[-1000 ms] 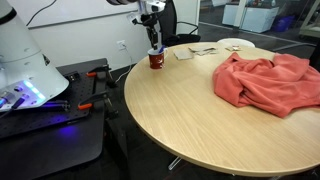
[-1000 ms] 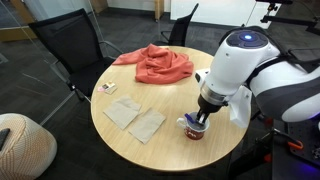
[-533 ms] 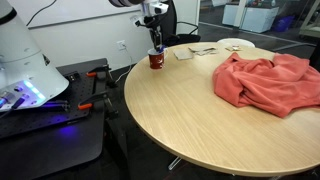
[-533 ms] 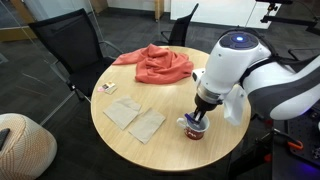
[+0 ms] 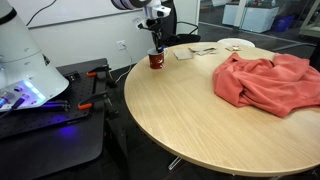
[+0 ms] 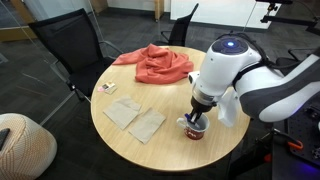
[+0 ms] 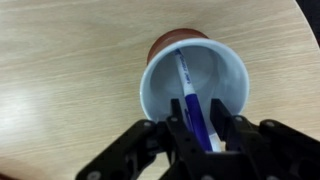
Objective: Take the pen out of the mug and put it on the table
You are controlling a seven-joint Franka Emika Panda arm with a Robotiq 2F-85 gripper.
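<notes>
The dark red mug (image 5: 156,61) with a white inside stands near the edge of the round wooden table (image 5: 200,125). It also shows in the other exterior view (image 6: 195,130) and the wrist view (image 7: 153,83). The blue pen (image 7: 187,88) stands tilted inside the mug, its top end up between my fingers. My gripper (image 7: 197,125) hangs straight over the mug, its two fingers part open on both sides of the pen's upper part. The gripper shows in both exterior views (image 5: 155,38) (image 6: 201,116) just above the mug's rim.
A red cloth (image 5: 268,80) (image 6: 155,65) lies heaped on the table's far side from the mug. Two brown napkins (image 6: 135,118) and a small card (image 6: 107,88) lie on the table (image 6: 170,100). Black chairs (image 6: 70,50) stand around it. The black platform (image 5: 50,125) is beside it.
The arm's upper part has shifted slightly over the mug. The gripper stays at the mug; the pen and mug have not visibly moved.
</notes>
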